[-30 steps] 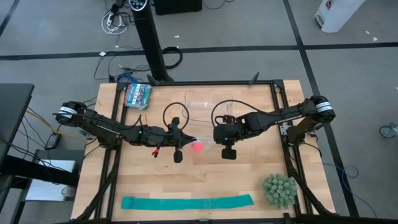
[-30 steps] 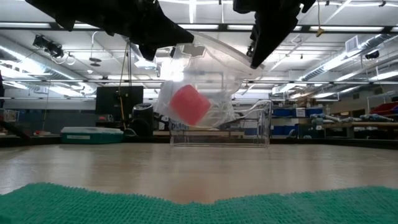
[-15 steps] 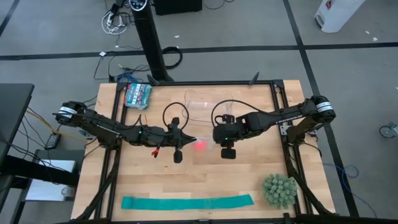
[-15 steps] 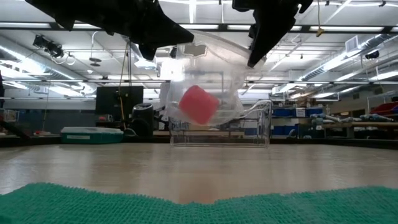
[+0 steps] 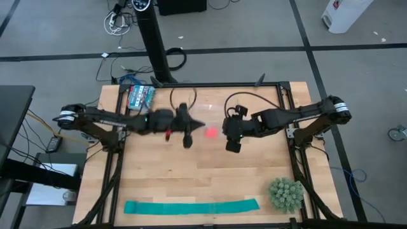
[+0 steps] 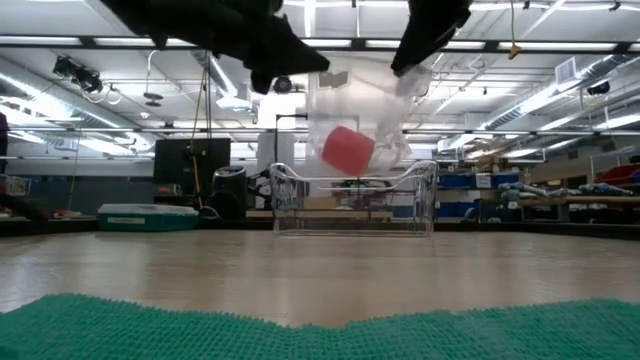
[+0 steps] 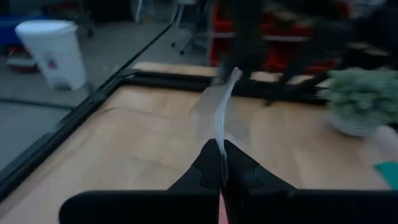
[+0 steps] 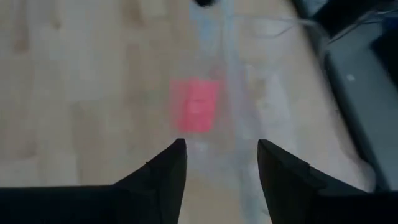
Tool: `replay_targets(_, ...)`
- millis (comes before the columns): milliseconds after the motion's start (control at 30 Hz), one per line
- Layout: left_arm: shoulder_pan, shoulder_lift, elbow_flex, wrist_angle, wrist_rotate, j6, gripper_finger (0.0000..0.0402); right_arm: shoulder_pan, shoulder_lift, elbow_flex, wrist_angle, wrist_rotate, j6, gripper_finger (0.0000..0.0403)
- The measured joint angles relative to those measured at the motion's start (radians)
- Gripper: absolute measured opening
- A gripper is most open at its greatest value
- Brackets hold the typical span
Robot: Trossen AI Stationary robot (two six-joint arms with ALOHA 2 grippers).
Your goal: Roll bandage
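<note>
Wooden table (image 5: 159, 172), bagged bandage (image 5: 210, 132) aloft

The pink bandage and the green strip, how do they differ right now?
The bandage is pink-red; the strip is teal-green. The bandage is a small compact roll; the strip lies long and flat. The bandage hangs above the table inside a clear bag; the strip rests on the table. Both look like soft fabric.

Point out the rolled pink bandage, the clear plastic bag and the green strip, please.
bandage (image 6: 348, 149): low view, middle of the roll.
clear plastic bag (image 7: 219, 109): left wrist view, pinched edge.
green strip (image 5: 191, 207): high view, mid-length.
</note>
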Motion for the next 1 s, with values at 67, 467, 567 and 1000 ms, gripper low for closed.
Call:
replay_targets(67,0.070,0.002,0.035,-0.057,0.053,0.000,0.0006,-0.017,-0.006,0.000,0.012,0.027,-0.005,0.0180)
replay_targets(467,0.379,0.064,0.162,-0.111,0.320,-0.029,0.0006,-0.160,0.001,0.001,0.045,0.049,-0.011,0.0177)
replay_targets(567,0.403,0.124,0.184,-0.112,0.359,-0.032,0.0006,-0.189,0.001,0.001,0.048,0.046,-0.012,0.0176)
replay_targets(1000,0.459,0.417,0.404,-0.342,0.478,-0.047,0.0006,-0.279,0.001,-0.003,0.046,-0.004,-0.031,0.0176)
